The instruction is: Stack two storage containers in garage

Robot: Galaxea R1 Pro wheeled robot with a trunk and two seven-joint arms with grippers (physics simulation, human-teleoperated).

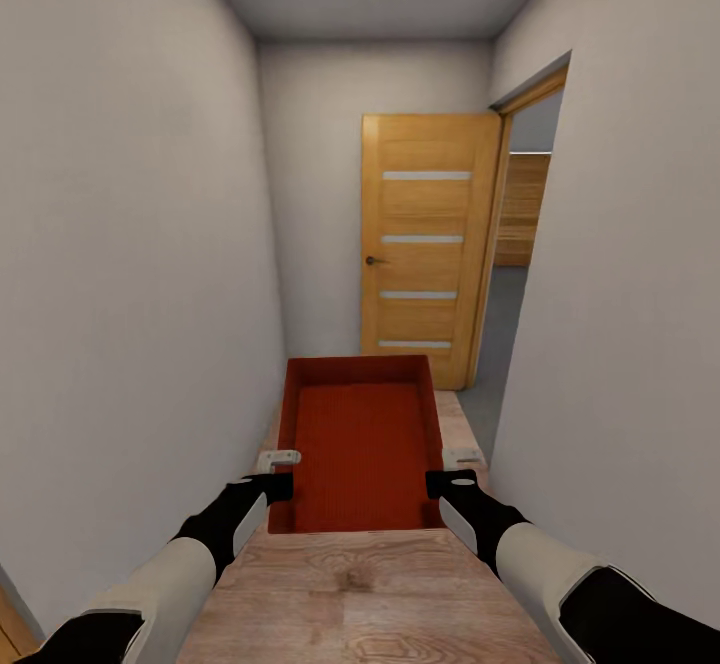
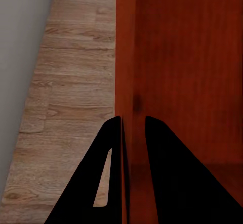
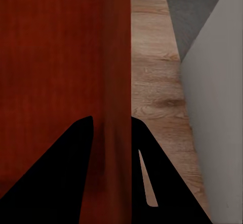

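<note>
Two arms enter the head view from 7 and 5 o'clock, each with a matte cream-white forearm shell between black segments. The left black tapered gripper (image 1: 277, 474) and the right black tapered gripper (image 1: 447, 471) carry black fingers (image 1: 278, 460). In the wrist views, the fingers (image 2: 109, 173) appear as flat black wedges with a narrow slot cut through one.

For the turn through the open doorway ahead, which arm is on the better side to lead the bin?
Probably the right. The doorway opens on the robot's right, and the right gripper pinches the container's wall on that side. The left gripper pinches the opposite wall beside the blank wall, so it should follow.
</note>
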